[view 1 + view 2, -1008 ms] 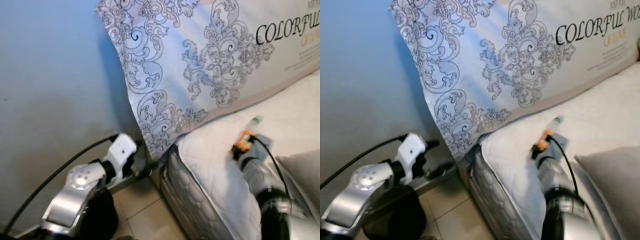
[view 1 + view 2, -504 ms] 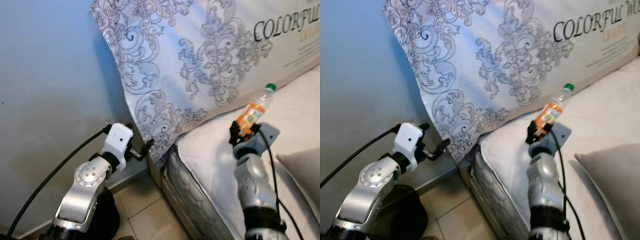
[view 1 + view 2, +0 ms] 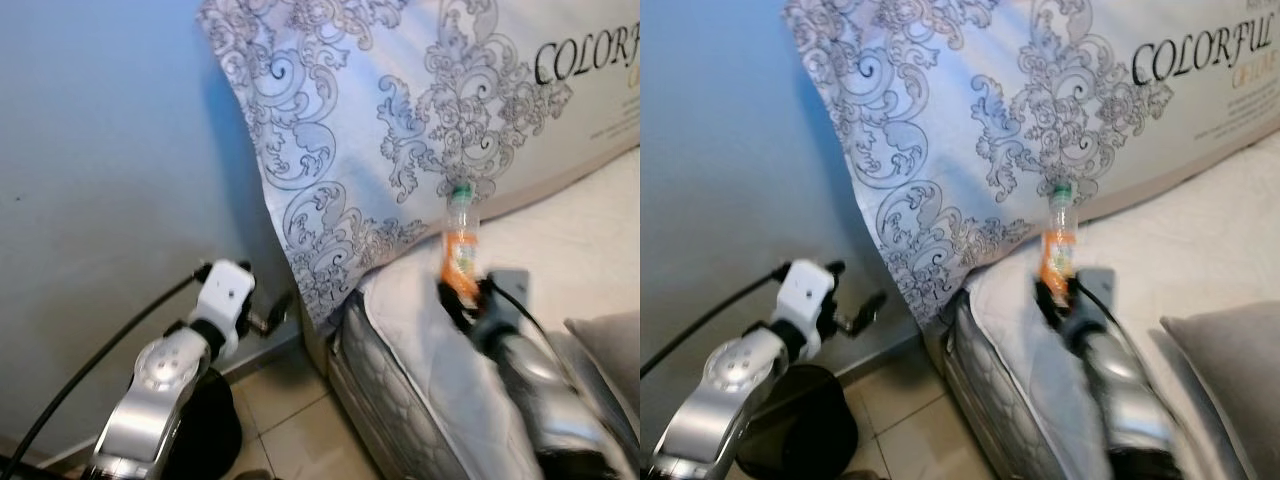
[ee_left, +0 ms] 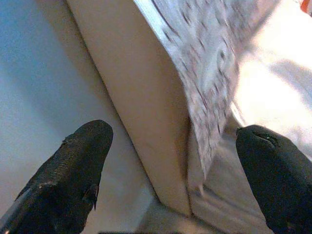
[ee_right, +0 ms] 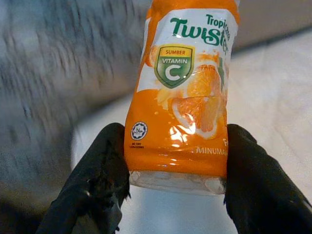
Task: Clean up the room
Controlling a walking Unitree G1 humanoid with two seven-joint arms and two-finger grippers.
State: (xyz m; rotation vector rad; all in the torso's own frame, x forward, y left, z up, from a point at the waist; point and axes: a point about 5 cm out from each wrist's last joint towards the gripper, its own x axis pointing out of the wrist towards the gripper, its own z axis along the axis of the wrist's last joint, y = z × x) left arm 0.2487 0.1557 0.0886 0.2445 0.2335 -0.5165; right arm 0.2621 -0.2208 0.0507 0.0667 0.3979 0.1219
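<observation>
Since half a second ago, the right gripper (image 5: pixel 173 180) has lifted the orange-labelled plastic juice bottle (image 3: pixel 461 248) upright, clamped near its base. That low hold may let it tip; the arm looks blurred. Left gripper (image 4: pixel 173 170) hangs apart.

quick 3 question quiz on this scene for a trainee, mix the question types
1. True or false: the right gripper is shut on the orange drink bottle.
2. What does the bottle's green badge say? A) vitamin C B) sugar free C) cola
3. Fill in: the left gripper is ____, its fingers spread and holding nothing, beside the patterned pillow at the mattress edge.

Key: 1 true; 2 A; 3 open.
</observation>
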